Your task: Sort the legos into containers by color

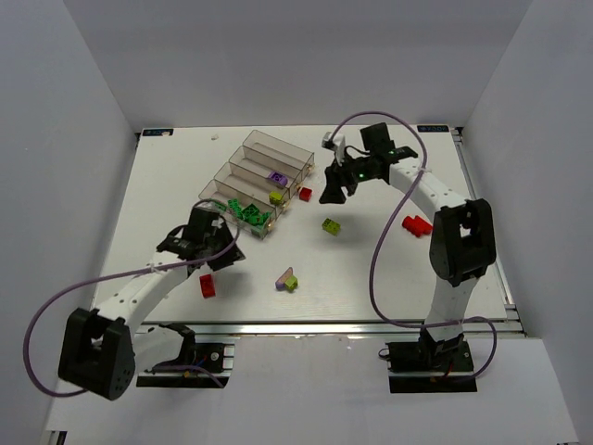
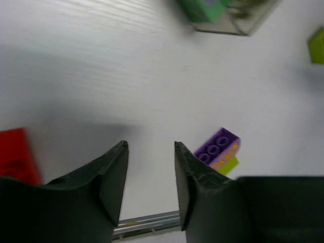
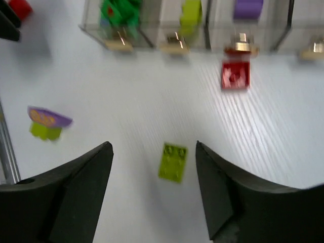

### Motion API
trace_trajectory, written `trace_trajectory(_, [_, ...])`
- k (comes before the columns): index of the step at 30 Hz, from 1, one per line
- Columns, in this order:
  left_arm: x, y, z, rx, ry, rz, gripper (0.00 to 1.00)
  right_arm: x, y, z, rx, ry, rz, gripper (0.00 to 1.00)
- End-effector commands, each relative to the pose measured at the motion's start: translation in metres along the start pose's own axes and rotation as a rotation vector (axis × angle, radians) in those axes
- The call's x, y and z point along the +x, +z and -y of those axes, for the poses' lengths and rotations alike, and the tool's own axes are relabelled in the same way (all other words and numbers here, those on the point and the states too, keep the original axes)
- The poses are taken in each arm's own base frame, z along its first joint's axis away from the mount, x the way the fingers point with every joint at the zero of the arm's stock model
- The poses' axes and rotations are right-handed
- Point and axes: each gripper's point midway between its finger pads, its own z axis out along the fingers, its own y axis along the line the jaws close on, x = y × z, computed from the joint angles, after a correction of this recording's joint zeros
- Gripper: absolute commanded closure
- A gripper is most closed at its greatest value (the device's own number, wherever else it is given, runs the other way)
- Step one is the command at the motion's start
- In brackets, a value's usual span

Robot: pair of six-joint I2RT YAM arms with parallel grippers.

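Note:
The containers (image 1: 243,159) are four joined clear bins at the table's middle back. The nearest bin holds green legos (image 1: 246,211), the second a lime one (image 1: 276,197), the third a purple one (image 1: 275,176). My right gripper (image 1: 332,193) is open and empty, above a loose lime brick (image 1: 331,225), which lies between the fingers in the right wrist view (image 3: 173,161). My left gripper (image 1: 218,252) is open and empty (image 2: 151,147), in front of the tray. A red brick (image 2: 15,162) lies to its left and a purple brick stacked on a lime one (image 2: 217,147) to its right.
A red brick (image 1: 305,194) lies just beside the tray's front end, also in the right wrist view (image 3: 235,75). Two red bricks (image 1: 416,224) lie by the right arm. A red brick (image 1: 208,286) and the purple-lime pair (image 1: 287,280) sit near the front edge.

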Motion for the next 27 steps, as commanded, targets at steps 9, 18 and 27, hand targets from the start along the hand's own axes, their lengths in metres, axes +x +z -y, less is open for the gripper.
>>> trace_trajectory(9, [-0.016, 0.009, 0.09, 0.286, 0.141, 0.037, 0.3, 0.099, -0.021, 0.024, 0.211, 0.049, -0.338, 0.11])
trace_trajectory(18, [-0.02, 0.012, 0.088, 0.265, 0.111, 0.058, 0.29, 0.113, 0.017, 0.027, 0.259, 0.037, -0.396, 0.16])
trace_trajectory(27, [-0.017, 0.0, 0.076, 0.255, 0.09, 0.096, 0.29, 0.136, 0.034, 0.024, 0.304, 0.048, -0.464, 0.28])
